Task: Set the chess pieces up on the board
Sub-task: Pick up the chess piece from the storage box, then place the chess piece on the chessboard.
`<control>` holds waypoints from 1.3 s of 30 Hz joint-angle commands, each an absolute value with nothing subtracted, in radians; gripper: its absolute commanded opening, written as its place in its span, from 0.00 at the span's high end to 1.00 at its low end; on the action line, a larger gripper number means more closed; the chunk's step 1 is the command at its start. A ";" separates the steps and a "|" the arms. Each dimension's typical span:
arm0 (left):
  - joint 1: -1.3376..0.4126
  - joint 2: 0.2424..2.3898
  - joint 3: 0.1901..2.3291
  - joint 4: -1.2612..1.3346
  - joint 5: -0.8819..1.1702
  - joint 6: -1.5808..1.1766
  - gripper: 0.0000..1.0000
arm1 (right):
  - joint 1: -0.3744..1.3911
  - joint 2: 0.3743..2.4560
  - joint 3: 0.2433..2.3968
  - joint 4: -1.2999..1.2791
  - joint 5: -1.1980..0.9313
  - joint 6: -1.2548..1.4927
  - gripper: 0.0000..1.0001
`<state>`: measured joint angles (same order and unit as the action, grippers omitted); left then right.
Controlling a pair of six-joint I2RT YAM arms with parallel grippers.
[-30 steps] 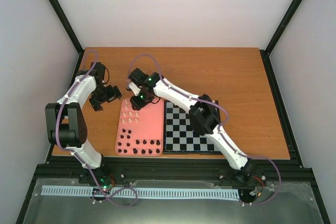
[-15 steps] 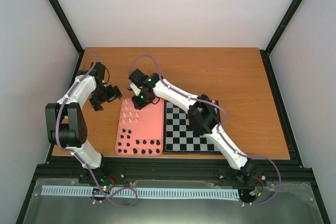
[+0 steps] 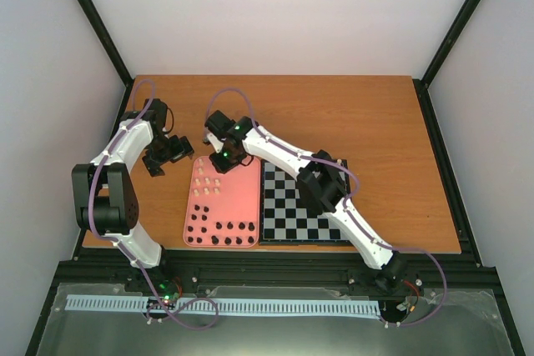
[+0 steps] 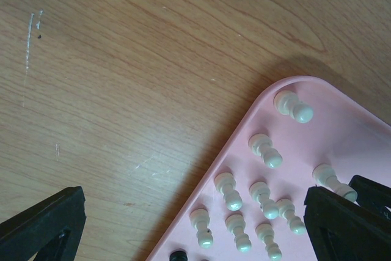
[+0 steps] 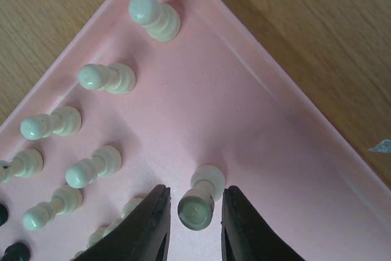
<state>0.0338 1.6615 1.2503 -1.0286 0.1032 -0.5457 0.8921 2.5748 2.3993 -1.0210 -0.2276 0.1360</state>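
Observation:
The board (image 3: 284,214) of black and pale checks lies right of a pink tray (image 3: 238,198) and shows no pieces on it. Cream chess pieces (image 3: 209,185) stand in the tray's far left part, black ones (image 3: 221,231) along its near edge. My right gripper (image 5: 195,212) hangs over the tray's far corner, its jaws narrowly open on either side of one upright cream piece (image 5: 197,203), with small gaps at both sides. My left gripper (image 4: 195,230) is wide open above the tray's left rim (image 4: 244,126), holding nothing.
Several other cream pieces (image 5: 101,77) stand left of the right gripper in the tray. Bare wooden table (image 4: 122,90) lies beyond the tray's rim. The right arm (image 3: 321,185) crosses above the board's far part.
The right gripper's jaws have narrowed round the cream piece. Both arms have hardly moved, and the left gripper stays wide open.

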 commanded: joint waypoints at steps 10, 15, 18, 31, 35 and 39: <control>0.041 1.656 1.265 -1.022 0.117 -0.540 0.00 | 0.891 2.609 2.433 -1.043 -0.241 0.130 0.85; 0.042 1.653 1.264 -1.022 0.116 -0.541 0.00 | 0.891 2.596 2.433 -1.048 -0.215 0.130 0.94; 0.042 1.651 1.264 -1.022 0.114 -0.540 0.00 | 0.889 2.576 2.433 -1.051 -0.189 0.131 0.97; 0.042 1.655 1.269 -1.025 0.113 -0.540 0.00 | 0.788 2.307 2.257 -1.064 -0.096 0.161 0.97; 0.041 1.658 1.270 -1.023 0.115 -0.540 0.00 | 0.754 2.245 2.124 -1.061 -0.061 0.151 0.97; 0.041 1.661 1.270 -1.024 0.116 -0.541 0.00 | 0.717 2.197 2.019 -1.036 -0.039 0.144 0.97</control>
